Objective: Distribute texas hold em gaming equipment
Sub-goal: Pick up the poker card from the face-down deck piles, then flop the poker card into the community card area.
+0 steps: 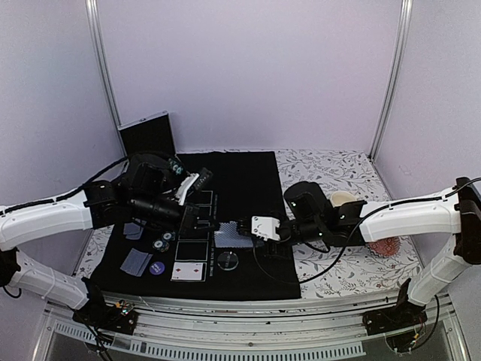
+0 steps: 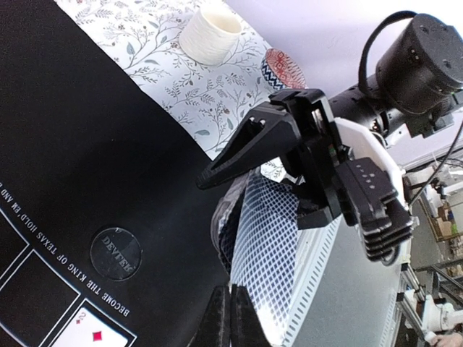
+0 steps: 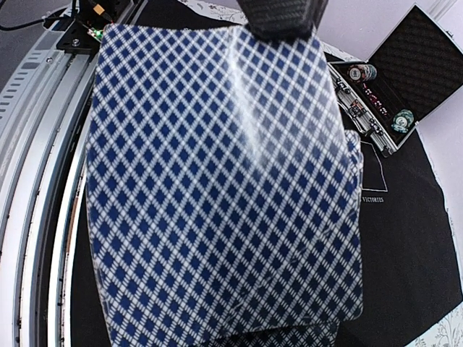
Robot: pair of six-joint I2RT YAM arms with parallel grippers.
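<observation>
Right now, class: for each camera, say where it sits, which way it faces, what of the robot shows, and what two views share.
Top external: above and behind the bases, looking down on the black mat; both arms, left gripper opposite right gripper.
Left wrist: low over the mat, facing right gripper and cream cup; own closed fingers below.
Right wrist: close behind the lattice-backed card, facing the open chip case; one dark fingertip at top.
Shared: both wrist views show that card.

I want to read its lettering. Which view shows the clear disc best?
Left wrist: the clear disc lies close, unobstructed, lettering legible. Top external shows it tiny. Right wrist: not visible; a card dominates the view.
</observation>
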